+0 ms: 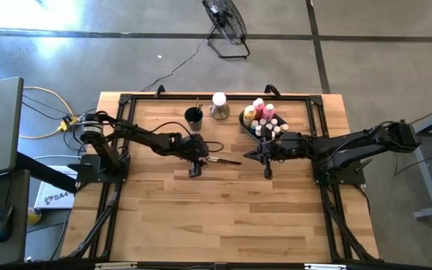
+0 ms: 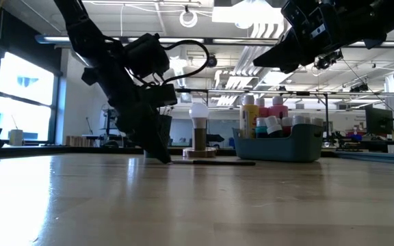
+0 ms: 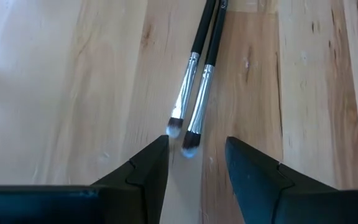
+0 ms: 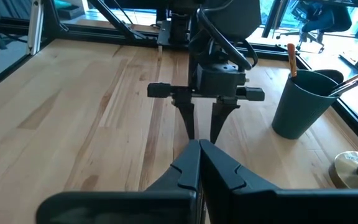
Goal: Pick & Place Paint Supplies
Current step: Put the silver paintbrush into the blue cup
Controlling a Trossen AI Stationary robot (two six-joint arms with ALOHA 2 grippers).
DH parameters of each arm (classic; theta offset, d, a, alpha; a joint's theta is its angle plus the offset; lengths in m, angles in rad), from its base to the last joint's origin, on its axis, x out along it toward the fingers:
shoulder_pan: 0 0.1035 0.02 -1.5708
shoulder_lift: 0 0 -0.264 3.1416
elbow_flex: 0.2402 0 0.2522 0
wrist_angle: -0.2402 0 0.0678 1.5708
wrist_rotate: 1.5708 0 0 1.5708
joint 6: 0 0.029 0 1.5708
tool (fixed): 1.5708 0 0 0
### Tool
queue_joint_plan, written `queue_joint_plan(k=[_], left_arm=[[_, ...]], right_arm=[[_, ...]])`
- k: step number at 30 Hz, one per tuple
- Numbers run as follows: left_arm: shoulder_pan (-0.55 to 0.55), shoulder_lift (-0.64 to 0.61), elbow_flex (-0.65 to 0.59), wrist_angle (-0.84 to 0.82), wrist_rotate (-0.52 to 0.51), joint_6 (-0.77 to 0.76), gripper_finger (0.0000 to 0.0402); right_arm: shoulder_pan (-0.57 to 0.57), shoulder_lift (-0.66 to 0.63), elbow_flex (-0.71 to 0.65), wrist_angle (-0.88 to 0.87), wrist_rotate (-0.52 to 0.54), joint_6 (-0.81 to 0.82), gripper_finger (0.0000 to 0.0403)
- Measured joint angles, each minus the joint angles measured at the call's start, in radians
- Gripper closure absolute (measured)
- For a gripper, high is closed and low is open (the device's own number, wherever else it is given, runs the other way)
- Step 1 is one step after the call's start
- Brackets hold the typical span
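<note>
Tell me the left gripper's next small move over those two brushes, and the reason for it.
Probably ease the left gripper forward and down until one brush sits between its fingers, then close. Its jaws stand open with nothing in them, and the two brushes lie side by side on the table, their bristle tips just ahead of the fingertips. The right gripper waits shut, facing it.

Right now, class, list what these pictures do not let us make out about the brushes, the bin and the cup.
- Brushes: the handle ends are cut off by the edge of the left wrist view; in the low view the left gripper hides part of them.
- Bin: the bottles inside are too small in the high view to count; the bin wall hides their lower halves in the low view.
- Cup: its contents are cut off by the edge of the right wrist view.
</note>
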Motion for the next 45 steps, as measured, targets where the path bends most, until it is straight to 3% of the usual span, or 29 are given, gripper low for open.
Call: queue_joint_plan(k=[15,33,45], left_arm=[[0.000,0.001,0.001,-0.016,0.037,0.003,0.0250],[0.000,0.001,0.001,-0.028,0.045,0.000,0.0392],[0.000,0.001,0.001,-0.028,0.068,-0.002,0.0401]], right_arm=[[0.000,0.000,0.000,-0.001,0.000,0.000,0.0400],[0.000,0.000,0.000,-0.001,0.000,0.000,0.0400],[0.000,0.000,0.000,-0.010,0.000,0.000,0.0400]])
